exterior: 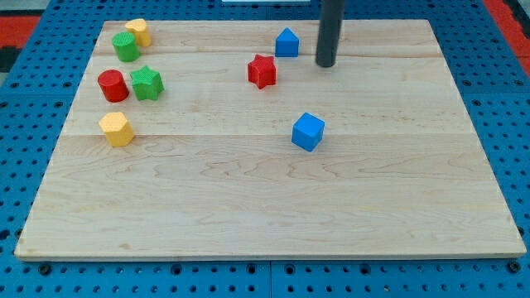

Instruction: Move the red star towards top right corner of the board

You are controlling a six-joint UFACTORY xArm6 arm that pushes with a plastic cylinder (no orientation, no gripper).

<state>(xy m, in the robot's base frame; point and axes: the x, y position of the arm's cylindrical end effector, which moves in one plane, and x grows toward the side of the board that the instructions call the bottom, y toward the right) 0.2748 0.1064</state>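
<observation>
The red star (262,70) lies on the wooden board (273,207) in its upper middle part. My tip (325,64) stands to the right of the star, a clear gap away, not touching it. A blue house-shaped block (286,42) sits just above and right of the star, left of my rod. The board's top right corner (431,22) is far to the right of the star.
A blue cube (307,132) lies below my tip near the board's middle. At the view's left are a yellow heart (137,32), a green cylinder (126,46), a red cylinder (113,85), a green star (146,83) and a yellow hexagon (117,129).
</observation>
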